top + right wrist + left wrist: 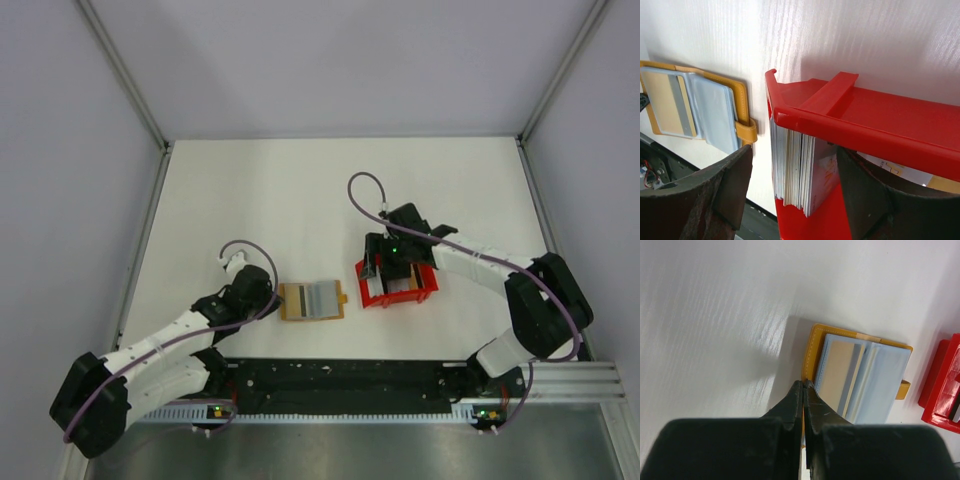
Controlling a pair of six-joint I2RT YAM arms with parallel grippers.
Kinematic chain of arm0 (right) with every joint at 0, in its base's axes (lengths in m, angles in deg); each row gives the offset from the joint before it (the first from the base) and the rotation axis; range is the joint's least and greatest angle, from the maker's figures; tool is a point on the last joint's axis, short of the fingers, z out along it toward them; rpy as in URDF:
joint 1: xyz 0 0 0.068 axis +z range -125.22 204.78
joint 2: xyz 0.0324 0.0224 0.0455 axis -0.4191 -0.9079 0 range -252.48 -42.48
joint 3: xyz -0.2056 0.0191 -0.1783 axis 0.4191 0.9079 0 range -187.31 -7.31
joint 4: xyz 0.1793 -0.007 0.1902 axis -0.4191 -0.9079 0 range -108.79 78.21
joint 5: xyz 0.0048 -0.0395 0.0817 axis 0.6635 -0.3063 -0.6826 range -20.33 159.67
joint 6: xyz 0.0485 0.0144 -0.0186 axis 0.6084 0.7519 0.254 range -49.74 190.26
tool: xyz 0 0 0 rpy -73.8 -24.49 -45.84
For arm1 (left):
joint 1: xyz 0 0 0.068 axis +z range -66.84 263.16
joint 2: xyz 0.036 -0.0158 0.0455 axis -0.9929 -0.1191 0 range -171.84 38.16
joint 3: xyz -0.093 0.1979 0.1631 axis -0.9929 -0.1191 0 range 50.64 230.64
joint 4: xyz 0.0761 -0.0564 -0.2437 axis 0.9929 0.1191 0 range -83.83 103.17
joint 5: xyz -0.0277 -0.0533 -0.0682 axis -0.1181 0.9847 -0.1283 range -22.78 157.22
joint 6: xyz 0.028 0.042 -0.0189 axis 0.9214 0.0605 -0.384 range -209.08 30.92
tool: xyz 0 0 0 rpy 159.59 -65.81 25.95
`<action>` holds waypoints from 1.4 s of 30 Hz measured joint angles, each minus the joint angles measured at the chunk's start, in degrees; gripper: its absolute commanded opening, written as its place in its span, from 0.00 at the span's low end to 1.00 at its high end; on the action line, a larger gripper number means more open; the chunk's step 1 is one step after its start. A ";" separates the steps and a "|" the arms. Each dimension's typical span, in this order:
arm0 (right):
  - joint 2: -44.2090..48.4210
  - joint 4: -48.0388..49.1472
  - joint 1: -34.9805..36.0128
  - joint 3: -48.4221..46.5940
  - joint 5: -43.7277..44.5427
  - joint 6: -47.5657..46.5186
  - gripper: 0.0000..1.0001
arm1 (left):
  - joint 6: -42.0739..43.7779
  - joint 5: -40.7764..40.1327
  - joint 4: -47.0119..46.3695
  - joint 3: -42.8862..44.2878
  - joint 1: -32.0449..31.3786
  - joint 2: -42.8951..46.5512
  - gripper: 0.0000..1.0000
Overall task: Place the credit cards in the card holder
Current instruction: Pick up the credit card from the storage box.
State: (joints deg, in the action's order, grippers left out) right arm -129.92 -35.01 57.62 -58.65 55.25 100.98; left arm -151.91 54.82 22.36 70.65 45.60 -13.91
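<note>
White surface (300,190) is carrying an orange card holder (312,300), lying open near the front edge. Left hand (803,385) is sitting clenched, tips at the holder's left edge. Right hand (796,155), released wide, is straddling credit cards (792,170) standing upright in a red tray (865,130) just right of the holder.

Card holder (288,303) beside red tray (371,291)

Orange-yellow holder (742,95) with pale blue sleeves (715,110), tan card (662,102) with grey stripe, red tray (865,135), white-edged cards (792,170), white worktop (300,190), lilac cables (365,185), black left tool (803,386)
</note>
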 measured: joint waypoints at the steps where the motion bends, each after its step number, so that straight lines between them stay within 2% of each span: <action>1: 0.04 0.28 0.00 0.00 -0.09 0.24 0.67 | 0.00 0.00 -0.09 0.00 0.00 -0.11 0.00; 12: 2.69 1.29 0.00 0.00 -1.90 1.49 0.61 | 0.00 0.68 -0.90 0.00 0.00 -1.09 0.00; 17: 3.04 1.31 0.00 0.00 -1.97 1.51 0.54 | 0.00 0.87 -1.20 0.00 0.02 -1.11 0.00; 24: 3.04 1.33 0.00 0.04 -1.92 1.46 0.54 | 0.00 1.05 -1.46 -0.09 0.11 -1.73 0.00; 27: 3.08 1.42 0.00 0.26 -1.92 1.42 0.45 | 0.00 1.07 -1.60 -0.22 0.11 -1.70 0.00; 31: 3.13 1.33 0.00 0.35 -1.95 1.40 0.43 | 0.00 1.09 -1.64 -0.31 0.11 -1.70 0.00; 33: 3.32 1.31 -0.13 0.35 -1.97 1.33 0.30 | 0.00 1.11 -1.64 -0.31 0.11 -1.70 0.00; 36: 3.93 1.29 -0.63 0.35 -2.08 0.87 0.22 | 0.02 1.18 -1.64 -0.31 0.13 -1.70 0.00; 42: 4.35 1.33 -1.64 0.35 -3.13 0.35 0.20 | 0.00 1.36 -2.03 -0.31 0.17 -2.25 0.00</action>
State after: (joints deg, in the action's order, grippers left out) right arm -125.57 -33.68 55.98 -58.30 52.13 101.33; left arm -151.91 56.17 20.33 70.35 45.77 -16.16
